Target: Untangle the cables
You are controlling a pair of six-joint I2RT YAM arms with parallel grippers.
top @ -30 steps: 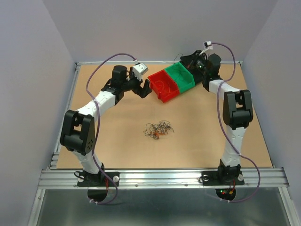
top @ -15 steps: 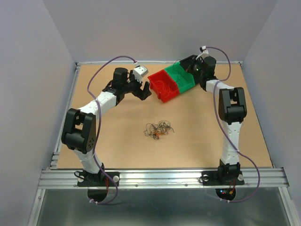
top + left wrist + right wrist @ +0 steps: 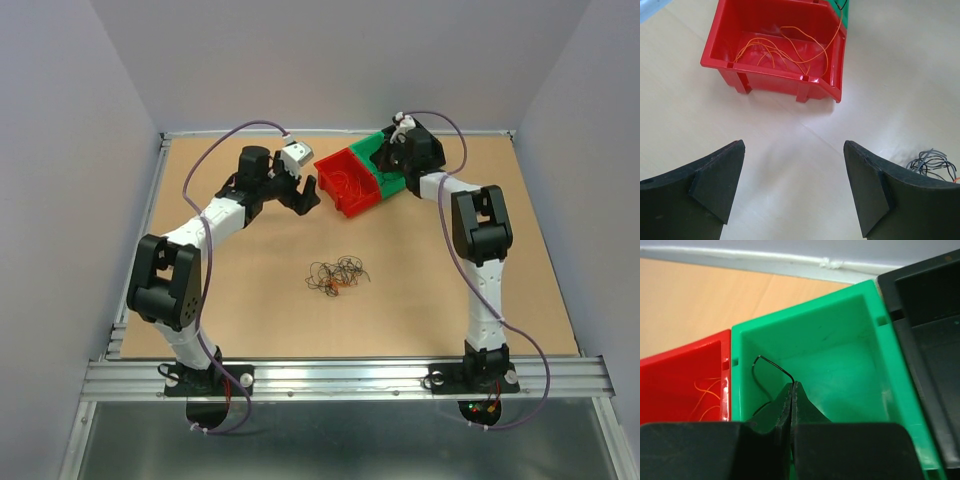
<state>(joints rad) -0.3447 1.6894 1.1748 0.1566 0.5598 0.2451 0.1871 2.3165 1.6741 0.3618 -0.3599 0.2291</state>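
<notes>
1. Right arm has swung left over the last second. Its wrist was off the right end of the bin row, and the right gripper (image 3: 791, 386) now sits over the green bin (image 3: 840, 335). Left arm barely shifted.
2. Right fingers are pressed together, pinching a thin black wire (image 3: 769, 364). The wire arcs up and left from the tips, inside the green bin, near its left wall.
3. Left gripper (image 3: 794, 147) is spread wide over bare board, just below the red bin (image 3: 775, 82) in the left wrist view.
4. The main clump of cables (image 3: 337, 274) lies on the table at mid-frame in the top view, well apart from both grippers and from the bins. Its edge shows at the lower right of the left wrist view.
5. Red bin holds loose orange wires (image 3: 790, 50). Red and green bins touch side by side, upper centre of the top view. A black bin (image 3: 932, 315) sits just right of the green one.
6. In the way: the right wrist covers much of the green bin from above, so the pinched wire is only readable from the right wrist camera.
7. Surface is a tan tabletop (image 3: 250, 300) with an aluminium rail (image 3: 350, 378) along the bottom edge, carrying both arm bases.
8. Room: plain pale grey-lilac walls at left, back and right. Lilac arm cables (image 3: 225, 135) loop along both arms.
</notes>
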